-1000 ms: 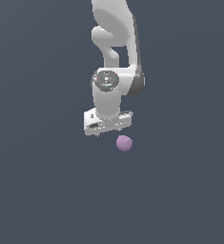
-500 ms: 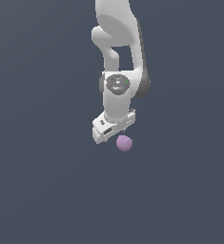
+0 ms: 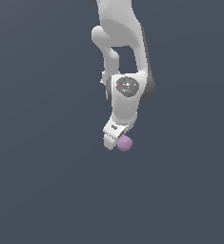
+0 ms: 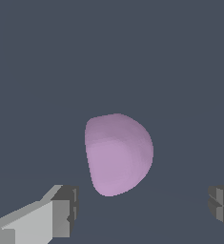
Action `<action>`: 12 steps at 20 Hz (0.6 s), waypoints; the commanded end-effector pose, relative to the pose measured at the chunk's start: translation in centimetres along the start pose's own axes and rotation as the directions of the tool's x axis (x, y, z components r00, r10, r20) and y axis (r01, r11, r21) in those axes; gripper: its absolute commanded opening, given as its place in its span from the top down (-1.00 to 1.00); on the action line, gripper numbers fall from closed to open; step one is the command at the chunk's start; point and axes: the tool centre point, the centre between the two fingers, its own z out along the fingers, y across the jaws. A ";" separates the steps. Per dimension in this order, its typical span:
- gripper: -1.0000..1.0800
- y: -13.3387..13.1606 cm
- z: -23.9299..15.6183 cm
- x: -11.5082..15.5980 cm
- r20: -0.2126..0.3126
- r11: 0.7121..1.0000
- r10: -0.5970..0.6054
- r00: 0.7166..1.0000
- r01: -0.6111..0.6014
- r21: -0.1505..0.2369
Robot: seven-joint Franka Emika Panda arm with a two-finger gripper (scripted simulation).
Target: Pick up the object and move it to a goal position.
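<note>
Nearest in the wrist view, the hand (image 4: 142,207) is seen spread wide, nothing gripped, with one finger (image 4: 61,209) on each side of the frame and a big gap between. Just past the fingertips, the lilac ball (image 4: 118,153) is sat roughly in the middle of that gap, a bit lumpy and way narrower than the opening. So the approach step is what's being worked on, by the looks of it; no grasp has been made yet.

In the exterior view the hand (image 3: 114,141) is shown tilted down right beside the ball (image 3: 125,143), maybe touching, hard to call. Next, the fingers probably need lowering around the ball and then closing.

The counter (image 3: 42,190) is rendered as flat dark grey-blue. No goal marker can be spotted.
</note>
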 end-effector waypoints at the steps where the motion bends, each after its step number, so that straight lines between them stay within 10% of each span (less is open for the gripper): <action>1: -0.92 -0.3 0.2 0.5 -0.005 0.998 -0.062 0.998 0.062 -0.004; 12: -0.92 -0.9 0.5 1.6 -0.013 0.983 -0.186 0.983 0.185 -0.012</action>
